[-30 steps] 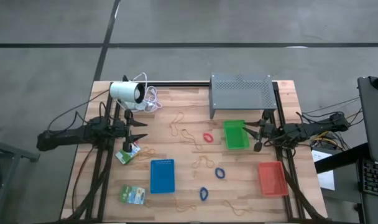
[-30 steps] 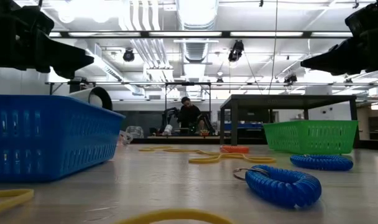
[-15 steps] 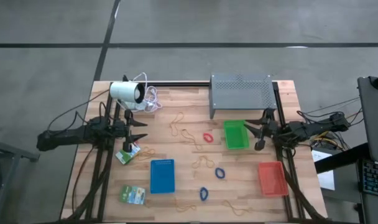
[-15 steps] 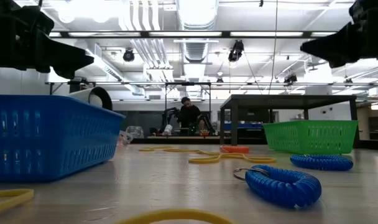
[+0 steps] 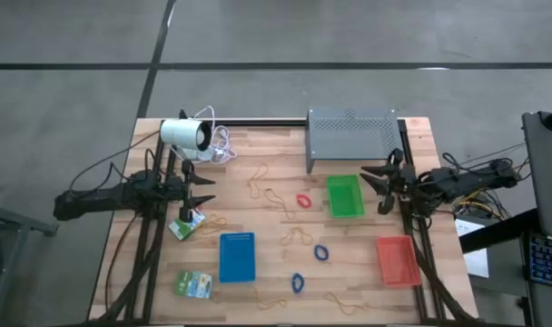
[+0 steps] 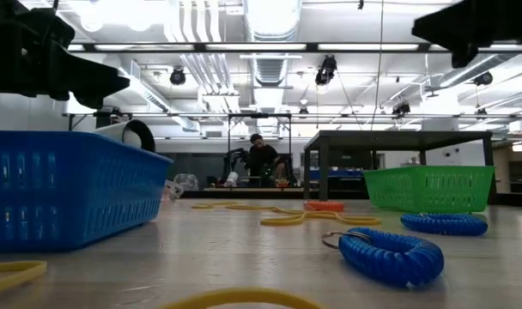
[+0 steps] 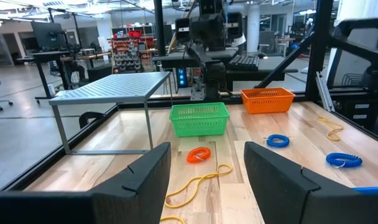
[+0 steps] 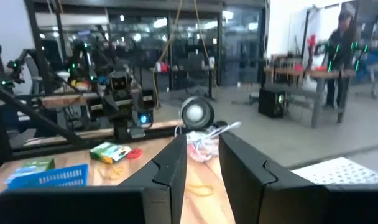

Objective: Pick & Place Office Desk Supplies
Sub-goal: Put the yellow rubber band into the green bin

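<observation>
Nothing is gripped yet: judging by the scatter, sorting has barely begun. Nearest the front edge lie yellow bands (image 5: 274, 302), then a blue loop (image 5: 297, 282), a packet (image 5: 193, 284) and the blue tray (image 5: 237, 256). Farther back sit a second blue loop (image 5: 321, 252) and a red loop (image 5: 304, 200) just beside the green tray (image 5: 344, 196). A long band (image 5: 278, 198) runs roughly diagonally, back-left to front-right. Left gripper (image 5: 206, 189) hovers above another packet (image 5: 187, 223), fingers apart; right gripper (image 5: 374, 182), only slightly open, hangs by the green tray. Next move, likely: descend squarely onto one item.
</observation>
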